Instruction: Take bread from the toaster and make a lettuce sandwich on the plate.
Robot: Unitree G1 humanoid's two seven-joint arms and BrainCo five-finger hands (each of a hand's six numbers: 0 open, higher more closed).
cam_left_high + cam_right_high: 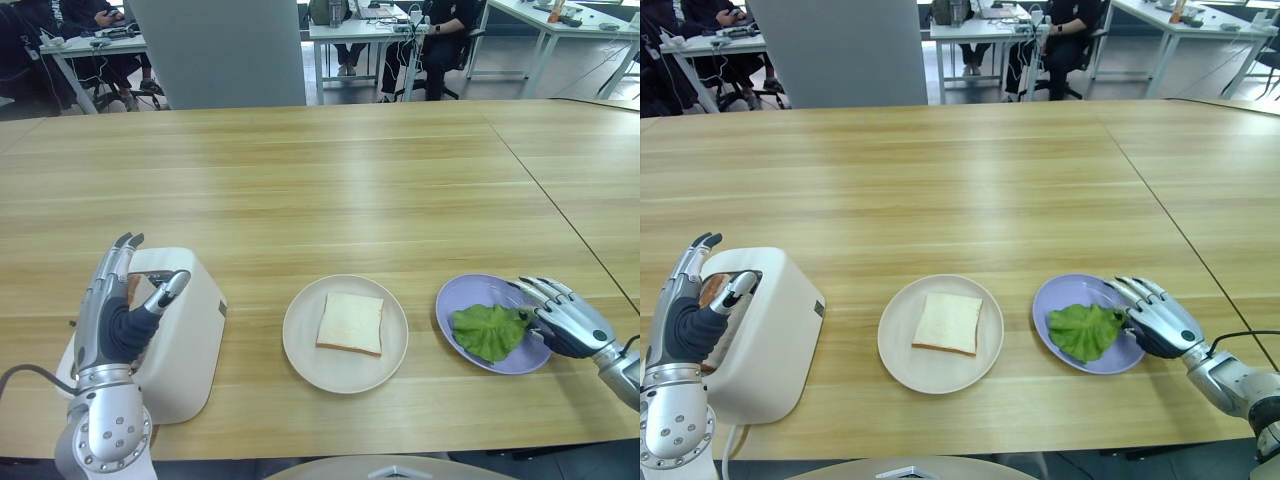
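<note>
— While the left hand (115,310) is up over the toaster (190,340), how does it stand?

— Upright, with the wrist low at the toaster's near side. Its fingers are straight and point up, and the thumb is held apart from them over the slot. It is open and grips nothing. A brown crust (712,290) shows in the slot just beside the thumb.

— And where is the toaster?

— On the worktop (300,180), left of the cream plate (345,372), near it but apart.

— The right hand (565,320)?

— Well to the right of the cream plate, lying low over the right rim of the purple plate (470,290), with its forearm coming in from the near right. It touches the right edge of the lettuce leaf (488,332). Whether it has closed on the leaf I cannot tell.

— What is in the dishes?

— The cream plate holds one slice of bread (350,323), white, lying flat near its middle. The purple plate sits just right of the cream plate with a small gap between them. It holds the lettuce leaf, which lies across its middle and reaches toward the right rim.
</note>
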